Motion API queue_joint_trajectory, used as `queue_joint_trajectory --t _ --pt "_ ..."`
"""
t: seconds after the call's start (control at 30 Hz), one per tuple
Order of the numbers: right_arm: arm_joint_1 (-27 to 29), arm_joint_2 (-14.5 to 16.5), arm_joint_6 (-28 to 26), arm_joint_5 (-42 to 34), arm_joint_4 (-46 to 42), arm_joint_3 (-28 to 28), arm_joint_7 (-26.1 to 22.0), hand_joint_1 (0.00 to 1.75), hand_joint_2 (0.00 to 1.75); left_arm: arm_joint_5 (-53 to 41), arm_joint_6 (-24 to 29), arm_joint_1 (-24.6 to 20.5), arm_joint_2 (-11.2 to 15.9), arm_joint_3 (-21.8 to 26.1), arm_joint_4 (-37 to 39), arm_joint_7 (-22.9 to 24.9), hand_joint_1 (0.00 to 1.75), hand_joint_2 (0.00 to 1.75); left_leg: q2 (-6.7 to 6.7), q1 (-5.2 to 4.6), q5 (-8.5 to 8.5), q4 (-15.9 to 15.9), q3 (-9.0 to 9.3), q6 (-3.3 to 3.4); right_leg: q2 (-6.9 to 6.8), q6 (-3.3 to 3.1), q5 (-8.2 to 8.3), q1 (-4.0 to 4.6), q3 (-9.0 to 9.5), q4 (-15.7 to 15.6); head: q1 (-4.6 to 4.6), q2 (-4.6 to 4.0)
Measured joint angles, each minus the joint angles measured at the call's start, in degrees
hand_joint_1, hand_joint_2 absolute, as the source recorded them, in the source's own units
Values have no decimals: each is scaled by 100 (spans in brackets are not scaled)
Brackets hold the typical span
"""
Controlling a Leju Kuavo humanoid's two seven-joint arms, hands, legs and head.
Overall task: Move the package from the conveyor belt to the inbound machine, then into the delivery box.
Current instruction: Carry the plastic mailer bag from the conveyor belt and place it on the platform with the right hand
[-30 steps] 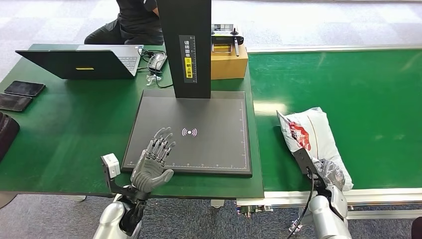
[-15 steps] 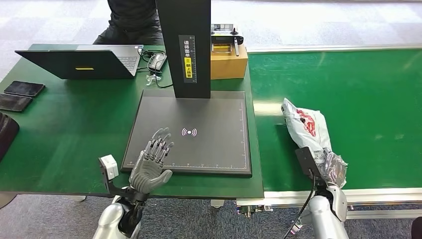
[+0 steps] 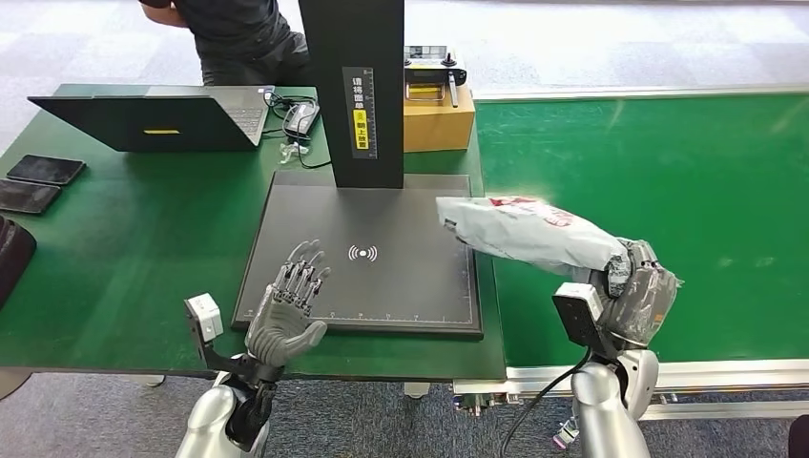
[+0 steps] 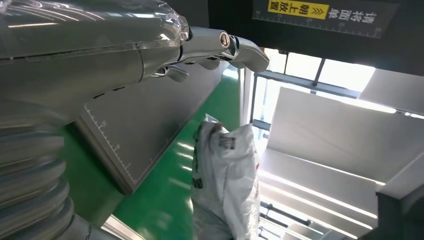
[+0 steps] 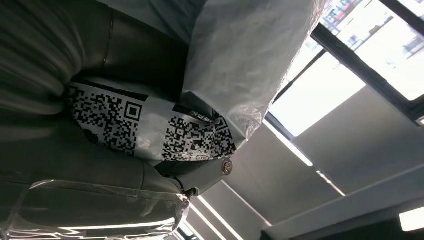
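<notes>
Right hand [image 3: 637, 286] clamps the package [image 3: 529, 234], now lifted off the belt [image 3: 668, 162], swinging toward the scanner pad [image 3: 382, 286] at nine o'clock; left hand [image 3: 291, 310] stays spread.

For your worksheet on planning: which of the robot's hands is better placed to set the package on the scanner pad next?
The right hand: it grips the package, one end above the pad. The left hand holds nothing.

One package [image 3: 525, 232], one laptop [image 3: 153, 119], two phones [image 3: 46, 169], one cardboard box [image 3: 439, 124], one person [image 3: 234, 33], two hands [image 3: 286, 320].
</notes>
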Motion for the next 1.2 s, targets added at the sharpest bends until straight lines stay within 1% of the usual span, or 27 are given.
queue_joint_trajectory --t 0.2,0.33,0.43,0.5,0.6,0.67,0.77,0.9,0.97,1.07,1.13,1.2 --pt "-24 0 -2 742 -297 504 47 175 175 69 -32 -79 0 -2 0 -2 0 175 -2 -1 0 1 -1 0 -2 1 0 -1 0 0 0 0" --pt "-104 -21 -2 1215 -324 793 113 175 175 63 -19 -116 2 -4 2 -10 0 175 -1 0 0 0 -2 0 -1 0 0 0 -1 0 1 0" --pt "-271 -100 207 1738 -150 1129 454 175 175 50 -8 -155 10 -14 13 -63 0 175 1 0 0 0 -1 0 1 0 1 0 0 0 -1 0" --pt "-461 -214 650 2143 102 1424 806 175 175 35 -9 -185 21 -29 28 -117 0 175 2 0 2 0 1 -2 1 -1 1 0 3 0 1 0" --pt "-787 -414 1805 2650 690 1978 1275 175 175 4 -31 -212 54 -65 64 -209 0 175 2 1 4 0 4 -5 1 -5 5 1 5 0 1 0" --pt "-1093 -531 2564 2862 1286 2420 1469 175 175 -9 -48 -233 81 -85 96 -260 0 175 2 1 7 0 5 -8 1 -8 9 1 5 1 1 0" --pt "-1617 -639 3369 2843 2273 3034 1545 175 175 -34 -54 -276 111 -100 157 -291 0 175 5 2 10 0 14 -10 3 -10 10 2 10 1 1 0" --pt "-2247 -660 3887 2478 3269 3533 1386 175 175 -59 -48 -340 134 -110 257 -293 0 175 44 5 -1 -1 58 -20 43 -17 12 5 41 -1 0 0" --pt "-2487 -661 4011 2344 3643 3717 1311 175 175 -62 -33 -380 139 -113 305 -293 0 175 58 7 -11 -2 87 -27 56 -23 8 8 65 -5 1 0" --pt "-2741 -667 4019 2218 4036 3942 1189 175 175 -55 -4 -415 144 -114 354 -293 0 175 62 10 -19 -5 117 -38 59 -33 4 12 93 -7 -1 0" --pt "-2838 -683 3866 2152 4191 4076 1098 175 175 -42 5 -419 146 -116 368 -292 0 175 62 13 -16 -5 126 -39 59 -37 9 15 102 -8 0 0" --pt "-2863 -704 3544 2123 4260 4184 1043 175 175 -19 11 -418 150 -116 372 -290 0 175 62 14 -11 -5 126 -39 58 -41 15 17 104 -7 1 0"
